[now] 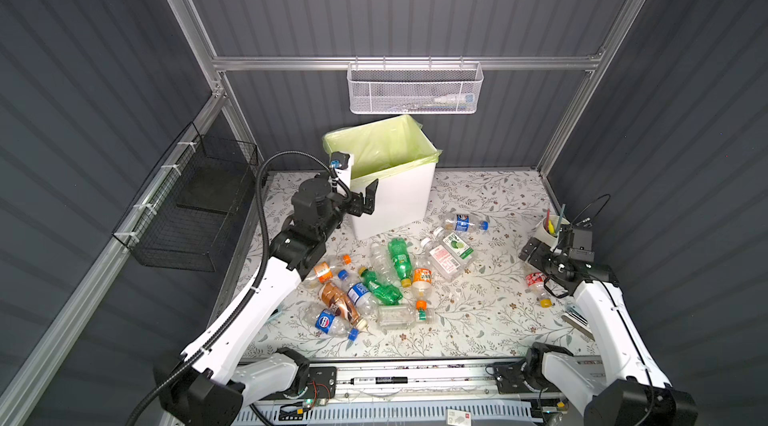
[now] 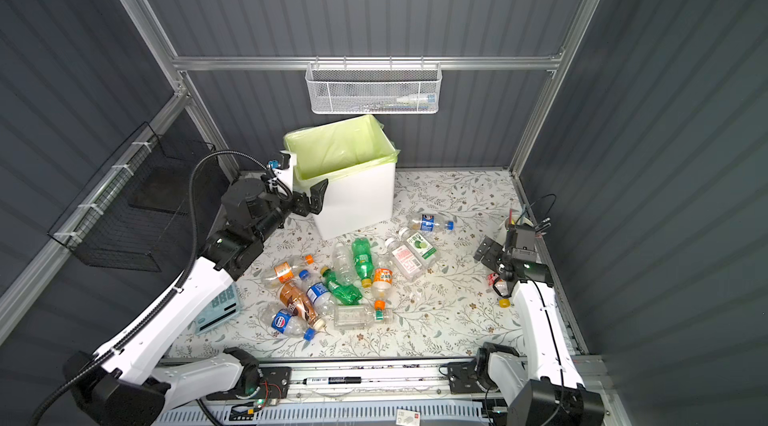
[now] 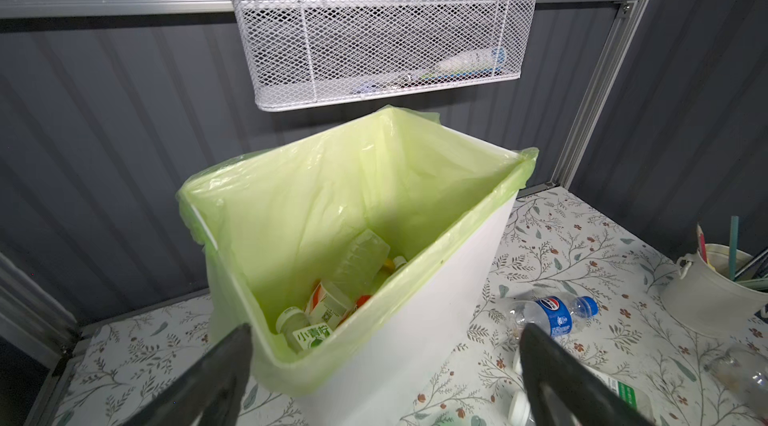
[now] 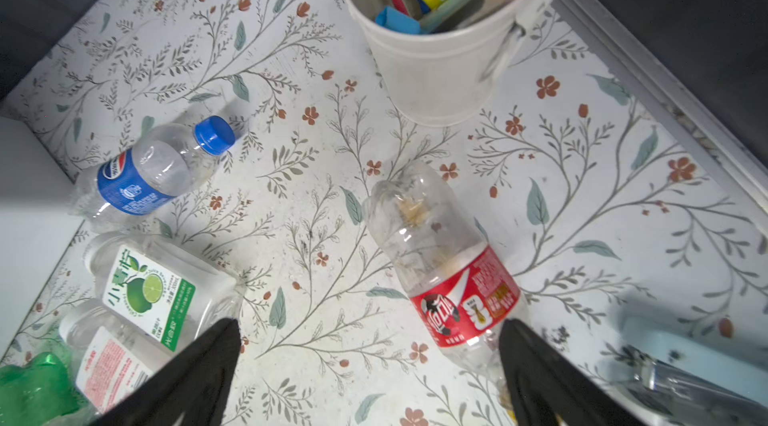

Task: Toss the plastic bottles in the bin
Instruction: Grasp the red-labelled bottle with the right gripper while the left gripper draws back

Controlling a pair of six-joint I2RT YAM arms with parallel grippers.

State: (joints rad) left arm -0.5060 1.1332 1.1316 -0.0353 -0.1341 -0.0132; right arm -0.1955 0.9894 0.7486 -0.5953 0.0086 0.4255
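The bin (image 1: pixel 399 195), white with a pale green liner, stands at the back of the table. The left wrist view looks down into it at several bottles (image 3: pixel 328 307) on its bottom. My left gripper (image 1: pixel 365 199) (image 3: pixel 386 334) hovers open and empty at the bin's near left corner, just below rim height. Several plastic bottles (image 1: pixel 374 278) lie in a heap on the table in front of the bin, and a blue-labelled bottle (image 1: pixel 463 222) lies apart to the right. My right gripper (image 1: pixel 534 251) (image 4: pixel 370 328) hangs open and empty over the mat, right beside a red-labelled bottle (image 4: pixel 457 278).
A white mesh basket (image 1: pixel 413 89) hangs on the back rail above the bin. A black wire basket (image 1: pixel 187 212) is fixed to the left wall. A white cup of pens (image 4: pixel 436 58) stands near the right gripper. A pale blue device (image 2: pixel 220 307) lies under the left arm.
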